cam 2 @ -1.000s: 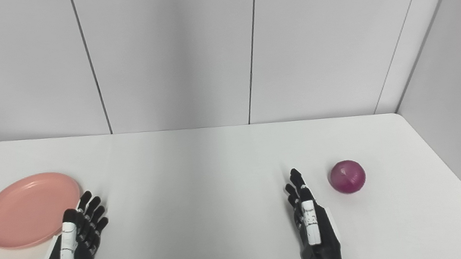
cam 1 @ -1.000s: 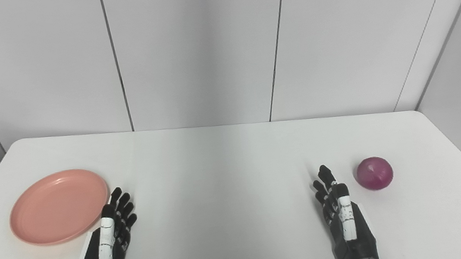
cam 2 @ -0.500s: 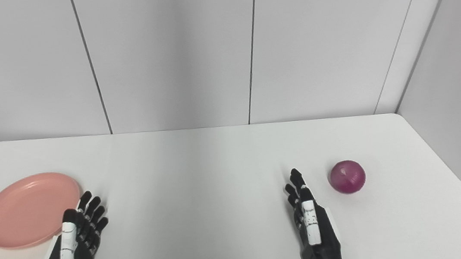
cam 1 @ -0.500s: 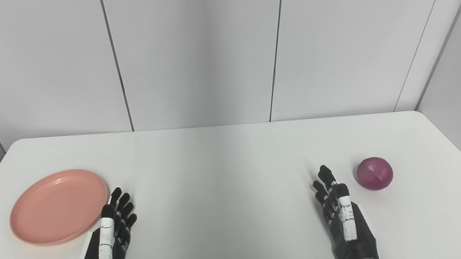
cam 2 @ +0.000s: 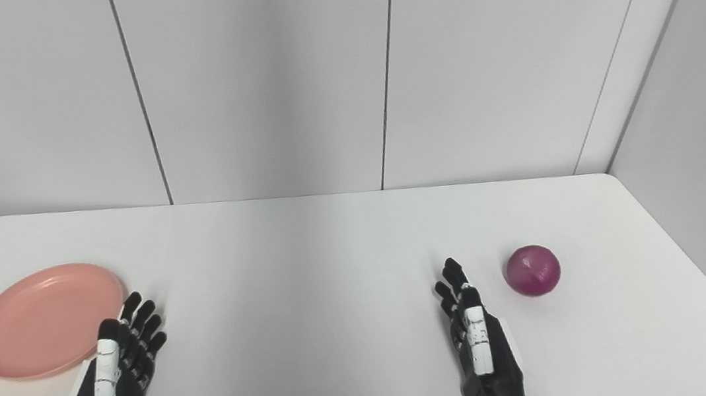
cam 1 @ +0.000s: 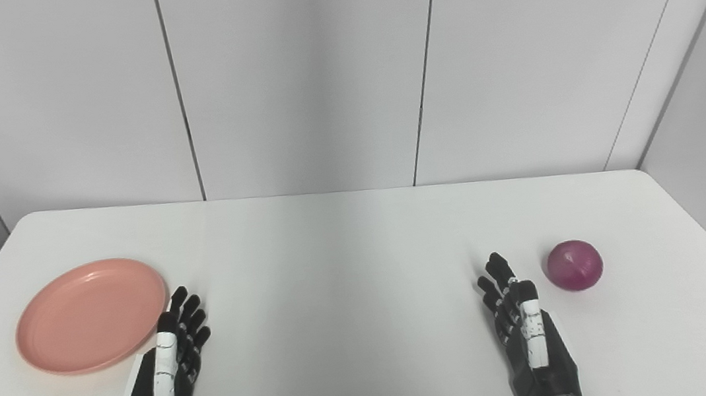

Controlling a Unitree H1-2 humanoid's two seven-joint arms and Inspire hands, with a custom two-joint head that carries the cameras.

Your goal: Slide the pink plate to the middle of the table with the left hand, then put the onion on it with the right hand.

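Note:
A pink plate [cam 1: 87,316] lies flat on the left side of the white table [cam 1: 348,271]. A purple-red onion [cam 1: 574,265] sits on the right side. My left hand [cam 1: 167,372] rests near the front edge, open and empty, fingers apart, its fingertips just beside the plate's right rim. My right hand [cam 1: 528,337] rests near the front edge, open and empty, a short way left of and nearer than the onion. The plate [cam 2: 44,321], onion [cam 2: 533,270] and both hands show in the right eye view too.
Grey wall panels [cam 1: 312,76] stand behind the table's far edge. The table's right edge runs well to the right of the onion.

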